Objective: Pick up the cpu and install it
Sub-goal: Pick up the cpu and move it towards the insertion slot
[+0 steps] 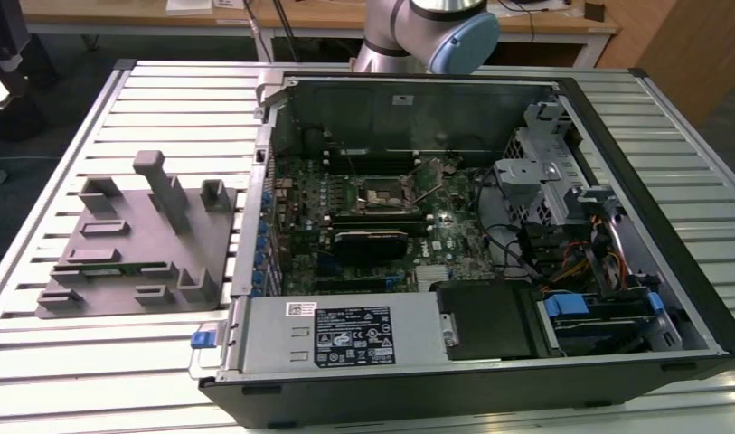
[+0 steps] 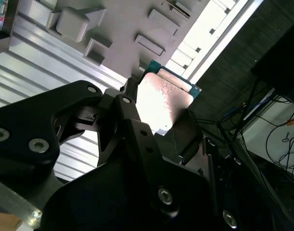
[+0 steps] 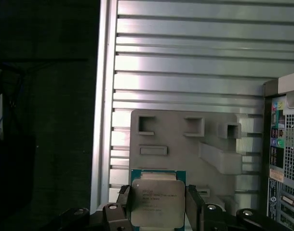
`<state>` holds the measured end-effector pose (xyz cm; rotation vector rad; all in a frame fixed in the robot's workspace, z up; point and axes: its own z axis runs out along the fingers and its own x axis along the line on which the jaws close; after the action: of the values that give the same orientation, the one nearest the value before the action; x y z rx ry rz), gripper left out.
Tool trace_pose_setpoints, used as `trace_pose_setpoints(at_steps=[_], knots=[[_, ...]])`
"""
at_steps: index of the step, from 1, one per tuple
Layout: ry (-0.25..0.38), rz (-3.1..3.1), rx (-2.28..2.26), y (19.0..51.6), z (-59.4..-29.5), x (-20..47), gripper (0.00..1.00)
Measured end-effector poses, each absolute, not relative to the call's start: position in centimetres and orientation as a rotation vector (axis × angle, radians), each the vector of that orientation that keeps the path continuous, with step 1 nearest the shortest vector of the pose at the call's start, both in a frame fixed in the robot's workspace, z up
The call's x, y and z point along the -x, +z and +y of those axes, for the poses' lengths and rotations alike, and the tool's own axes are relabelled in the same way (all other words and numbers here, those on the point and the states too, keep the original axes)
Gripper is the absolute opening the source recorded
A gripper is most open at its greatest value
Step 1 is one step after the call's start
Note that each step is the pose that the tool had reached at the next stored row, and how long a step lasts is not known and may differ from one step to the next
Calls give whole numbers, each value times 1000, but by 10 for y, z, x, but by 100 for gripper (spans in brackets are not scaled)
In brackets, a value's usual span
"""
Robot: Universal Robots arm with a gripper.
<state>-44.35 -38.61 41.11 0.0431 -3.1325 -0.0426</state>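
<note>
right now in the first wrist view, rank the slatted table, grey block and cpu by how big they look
1. slatted table
2. grey block
3. cpu, smallest even though it sits nearest the camera, which inflates it

Case (image 1: pixel 656 226) open-topped; socket (image 1: pixel 383 192) is reached from above, hemmed by drive cage (image 1: pixel 542 172), cables (image 1: pixel 584 258), power supply (image 1: pixel 343 334); bare table (image 1: pixel 102 362) strip is seen between case and post-studded grey block (image 1: pixel 138 244); cpu (image 3: pixel 158 203), clamped in gripper (image 3: pixel 159 197), is held clear above block.
</note>
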Motion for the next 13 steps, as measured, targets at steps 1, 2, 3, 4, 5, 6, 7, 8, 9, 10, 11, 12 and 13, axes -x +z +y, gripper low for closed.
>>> trace_pose_setpoints(at_steps=[1, 2, 3, 4, 5, 6, 7, 8, 9, 10, 11, 12, 13], knots=[[-43, -3132, -43, 413, -386, 443, 54], [-43, -3133, -43, 414, -386, 443, 54], [-43, -3132, -43, 416, -386, 443, 54], [-43, -3133, -43, 417, -385, 443, 54], [-43, -3133, -43, 419, -385, 443, 54], [-43, -3133, -43, 421, -385, 443, 54], [-43, -3133, -43, 422, -385, 443, 54], [-43, -3133, -43, 424, -385, 443, 54], [-43, -3133, -43, 425, -385, 443, 54], [-43, -3133, -43, 427, -384, 443, 54], [-43, -3133, -43, 429, -384, 443, 54], [-43, -3133, -43, 430, -384, 443, 54], [-43, -3133, -43, 432, -384, 443, 54]])
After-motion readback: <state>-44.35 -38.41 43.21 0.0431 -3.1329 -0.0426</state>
